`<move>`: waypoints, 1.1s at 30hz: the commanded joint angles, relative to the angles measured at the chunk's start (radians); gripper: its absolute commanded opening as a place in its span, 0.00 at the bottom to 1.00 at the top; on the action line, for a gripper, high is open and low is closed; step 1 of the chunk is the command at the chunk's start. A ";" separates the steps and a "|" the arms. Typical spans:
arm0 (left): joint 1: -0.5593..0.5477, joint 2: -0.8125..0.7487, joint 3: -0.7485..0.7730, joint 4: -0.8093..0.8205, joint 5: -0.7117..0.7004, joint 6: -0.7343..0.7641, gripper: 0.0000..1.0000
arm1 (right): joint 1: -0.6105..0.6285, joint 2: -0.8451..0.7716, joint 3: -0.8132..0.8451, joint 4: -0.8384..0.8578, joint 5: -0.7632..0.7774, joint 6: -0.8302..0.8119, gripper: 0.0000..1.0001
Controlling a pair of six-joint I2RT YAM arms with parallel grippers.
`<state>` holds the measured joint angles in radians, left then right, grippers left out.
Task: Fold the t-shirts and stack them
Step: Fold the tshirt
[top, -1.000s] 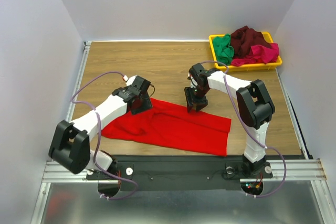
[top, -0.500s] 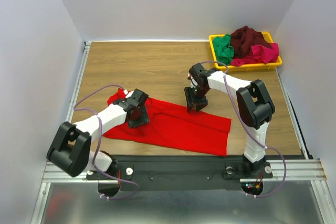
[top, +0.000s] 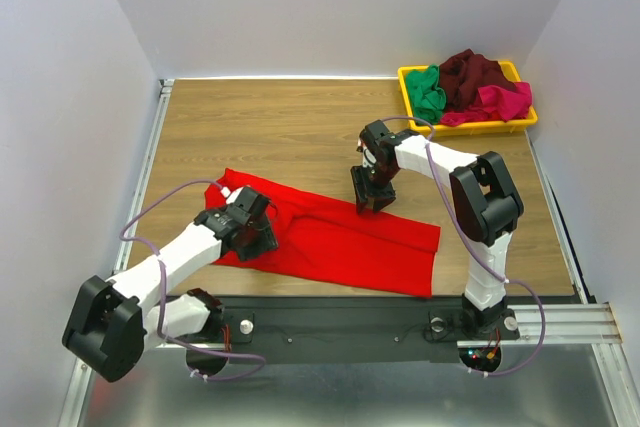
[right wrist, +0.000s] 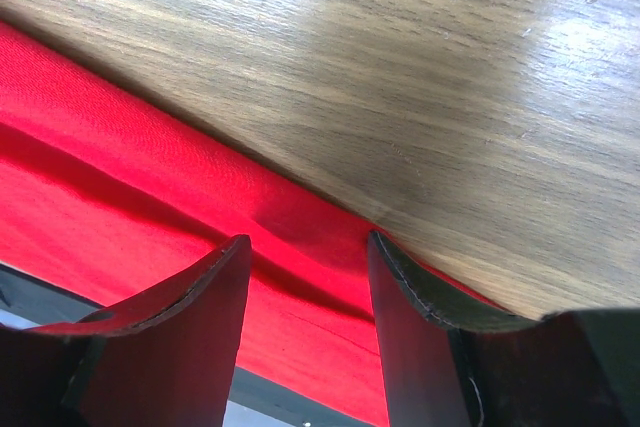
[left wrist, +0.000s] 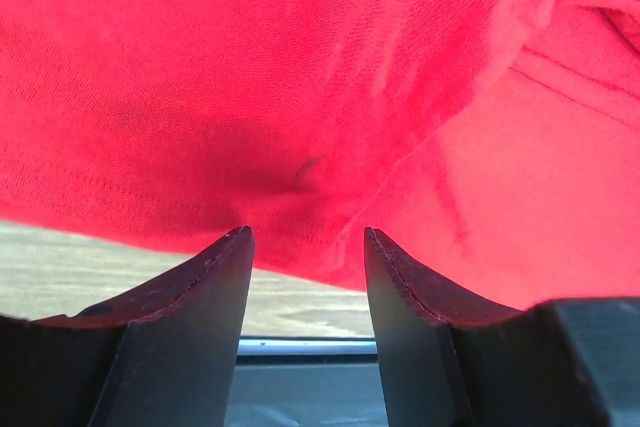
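Lying flat: the red t-shirt (top: pixel 340 242) is spread on the wooden surface (top: pixel 290 122), under both pairs of jaws and stretching across the space between them.
Left jaws: spread apart with nothing clamped, tips low over the shirt's left part, close to its near edge.
Right jaws: spread apart as well, tips down at the shirt's far hem; the cloth runs across the gap unpinched.
Left wrist view only: a seam and soft creases lie just ahead of the tips, and a strip of bare wood with the surface's dark edge shows between the jaws.
Right wrist view only: the hem runs slantwise past the tips, with bare wood beyond them and red cloth behind.
Top view only: well beyond the right jaws, a yellow tray (top: pixel 470 128) holds the green t-shirt (top: pixel 428 92), the dark maroon t-shirt (top: pixel 470 72) and the magenta-pink t-shirt (top: pixel 505 102), heaped unfolded.
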<state>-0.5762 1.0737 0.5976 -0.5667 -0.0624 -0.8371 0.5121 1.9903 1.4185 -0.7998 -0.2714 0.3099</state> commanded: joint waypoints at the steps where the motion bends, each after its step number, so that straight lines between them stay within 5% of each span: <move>1: -0.004 -0.017 0.085 -0.058 -0.043 -0.027 0.59 | 0.006 0.027 0.020 0.040 0.004 -0.002 0.56; 8: 0.010 0.190 0.200 -0.016 -0.112 0.053 0.64 | 0.006 -0.047 0.022 0.034 0.046 0.021 0.56; 24: 0.176 0.321 0.169 0.094 -0.165 0.145 0.65 | 0.006 -0.130 -0.159 0.005 0.087 -0.057 0.56; 33: 0.271 0.469 0.274 0.155 -0.166 0.273 0.65 | 0.006 -0.108 -0.208 0.007 0.095 -0.057 0.57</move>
<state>-0.3275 1.4853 0.8036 -0.4538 -0.2005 -0.6460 0.5121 1.8774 1.2591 -0.7910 -0.2012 0.2680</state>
